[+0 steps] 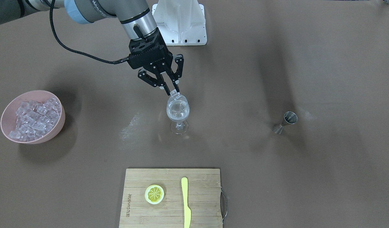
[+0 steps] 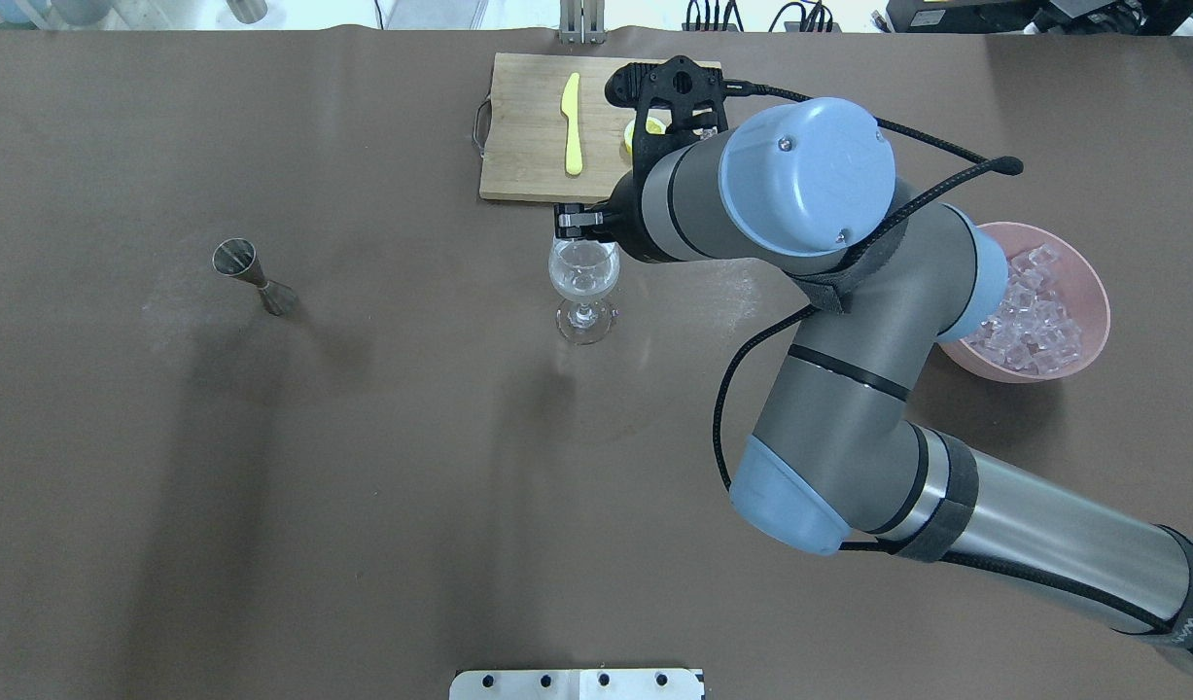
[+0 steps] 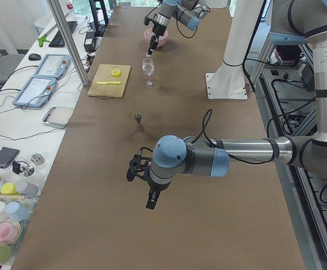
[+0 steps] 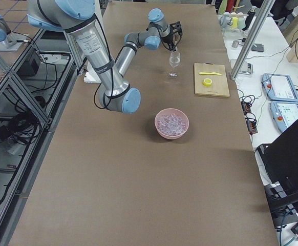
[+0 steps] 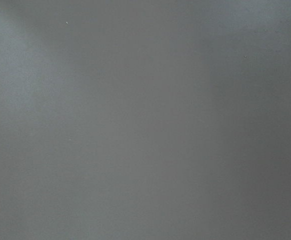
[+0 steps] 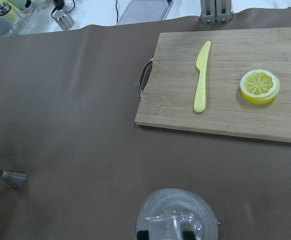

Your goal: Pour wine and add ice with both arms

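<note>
We see the right gripper (image 1: 171, 90) pinching one clear ice cube (image 1: 174, 93) between its fingertips, just over the rim of the glass (image 1: 178, 110). The glass stands upright near the middle of the counter (image 1: 276, 177). In the right wrist view the cube sits directly above the mouth of the glass. The rest of the ice (image 1: 34, 115) is heaped in a pink bowl (image 1: 59, 125), well apart from the glass, on the left in the front-facing view. On the right in that view a small metal measuring cup (image 1: 284, 122) stands alone. On the side of the counter far from the robot, a wooden cutting board (image 1: 204, 190) carries a lemon slice (image 1: 154, 193) and a yellow knife (image 1: 185, 202), lying side by side without touching. The left gripper (image 3: 150, 198) shows only in the side view, pointing down over bare counter, far from the glass. It is wide open.
</note>
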`<state>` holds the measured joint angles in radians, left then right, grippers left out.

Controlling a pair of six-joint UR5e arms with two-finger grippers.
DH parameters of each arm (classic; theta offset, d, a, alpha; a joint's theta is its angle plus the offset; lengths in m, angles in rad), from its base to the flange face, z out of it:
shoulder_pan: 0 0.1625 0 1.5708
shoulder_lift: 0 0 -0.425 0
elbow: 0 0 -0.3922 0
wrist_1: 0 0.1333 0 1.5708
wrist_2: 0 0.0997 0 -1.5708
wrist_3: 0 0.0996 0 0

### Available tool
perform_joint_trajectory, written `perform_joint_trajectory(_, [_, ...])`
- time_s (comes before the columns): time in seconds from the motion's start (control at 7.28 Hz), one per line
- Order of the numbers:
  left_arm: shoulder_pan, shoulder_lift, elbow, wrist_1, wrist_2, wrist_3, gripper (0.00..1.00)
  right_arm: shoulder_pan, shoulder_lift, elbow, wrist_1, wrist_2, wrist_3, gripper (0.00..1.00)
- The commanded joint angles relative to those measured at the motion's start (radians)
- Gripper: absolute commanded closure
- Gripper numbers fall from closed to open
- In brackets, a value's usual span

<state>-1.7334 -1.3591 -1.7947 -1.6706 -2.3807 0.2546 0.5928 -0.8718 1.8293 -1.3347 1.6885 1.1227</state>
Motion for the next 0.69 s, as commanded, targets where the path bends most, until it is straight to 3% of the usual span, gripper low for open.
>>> perform_joint_trajectory(0.0, [0.000,0.000,0.000,0.000,0.000,0.000,0.02,-0.001,0.030,-0.042,0.003,-0.001,-0.004,0.82])
perform_joint_trajectory(0.14, [0.000,0.000,0.002,0.000,0.002,0.000,0.02,-0.001,0.031,-0.042,0.005,-0.001,-0.001,0.55])
perform_joint_trajectory(0.27, [0.000,-0.002,0.002,0.000,0.002,0.000,0.02,-0.001,0.033,-0.041,0.005,-0.001,0.000,0.35])
perform_joint_trajectory(0.55, [0.000,-0.002,0.000,0.000,0.000,0.000,0.02,0.001,0.033,-0.036,0.003,0.002,0.000,0.20])
